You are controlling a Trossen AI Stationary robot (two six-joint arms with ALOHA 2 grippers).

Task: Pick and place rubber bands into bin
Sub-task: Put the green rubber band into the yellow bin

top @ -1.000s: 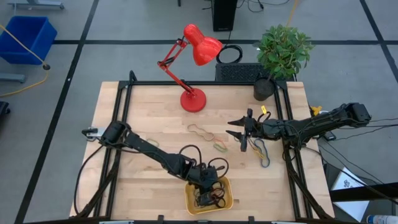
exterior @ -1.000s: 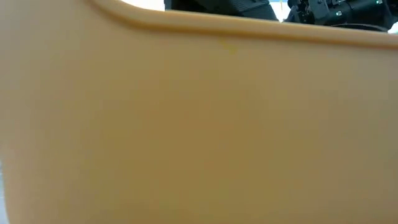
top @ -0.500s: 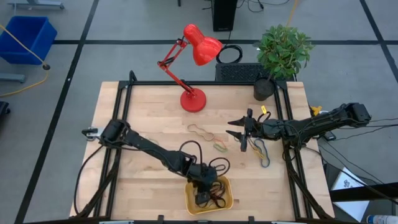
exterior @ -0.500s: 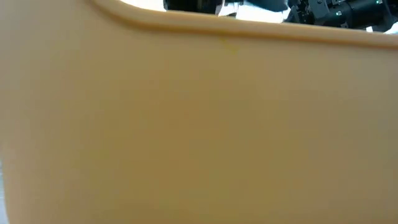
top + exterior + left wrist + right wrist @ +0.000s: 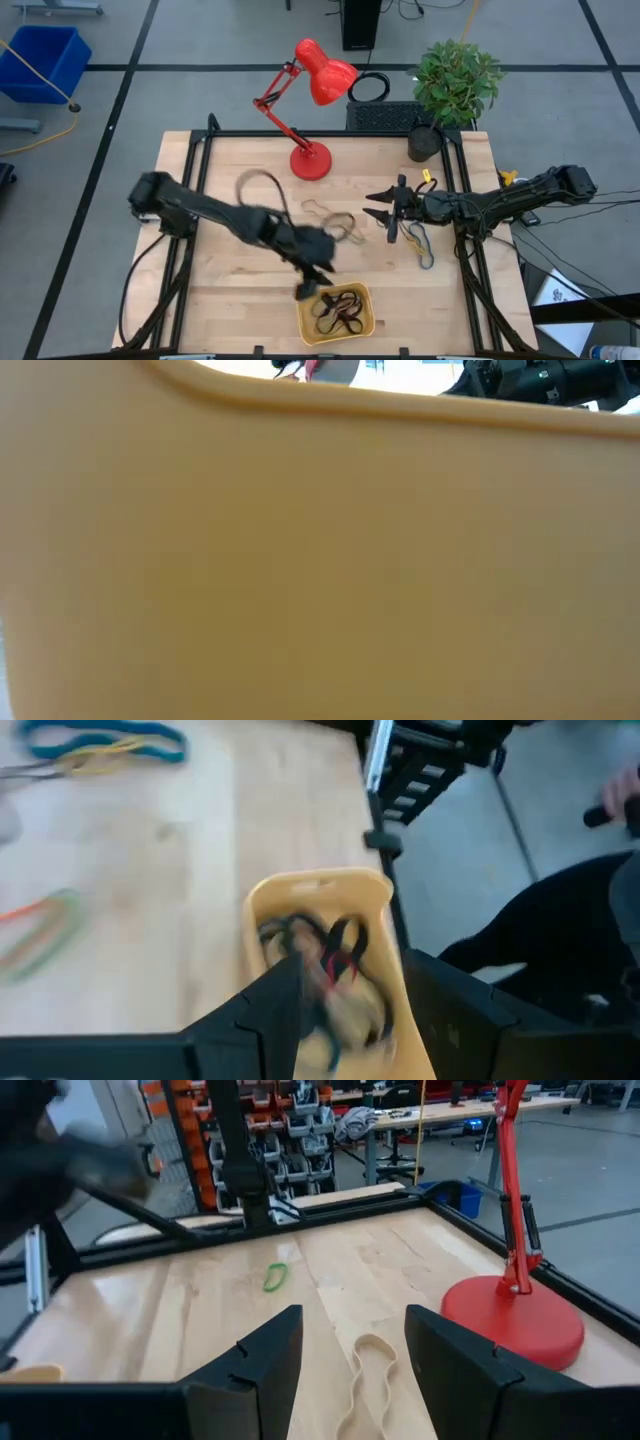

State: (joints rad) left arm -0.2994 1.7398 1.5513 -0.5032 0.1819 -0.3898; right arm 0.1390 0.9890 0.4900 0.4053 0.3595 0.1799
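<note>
The yellow-orange bin [image 5: 335,312] stands near the table's front edge, and its wall [image 5: 320,560] fills the low view. Several dark and reddish rubber bands [image 5: 322,952] lie tangled on its floor. My left gripper [image 5: 308,287] hovers open just off the bin's far left corner, blurred, with nothing between its fingers [image 5: 272,1016]. A tan band [image 5: 320,210], a green-yellow band [image 5: 352,236] and a blue-yellow band [image 5: 422,246] lie flat on the wood. My right gripper [image 5: 386,216] waits open at mid-table right, near the tan band [image 5: 365,1370].
A red desk lamp [image 5: 312,160] stands at the table's far middle, with a potted plant [image 5: 455,85] at the far right corner. Black frame rails [image 5: 200,200] run along the table's sides. A person's dark clothing [image 5: 560,930] shows beyond the table edge by the bin.
My left gripper has opened inside the bin and let go of a rubber band, which now lies with the others in the bin. It has then risen and drawn back toward the table's far left, clear of the bin.
</note>
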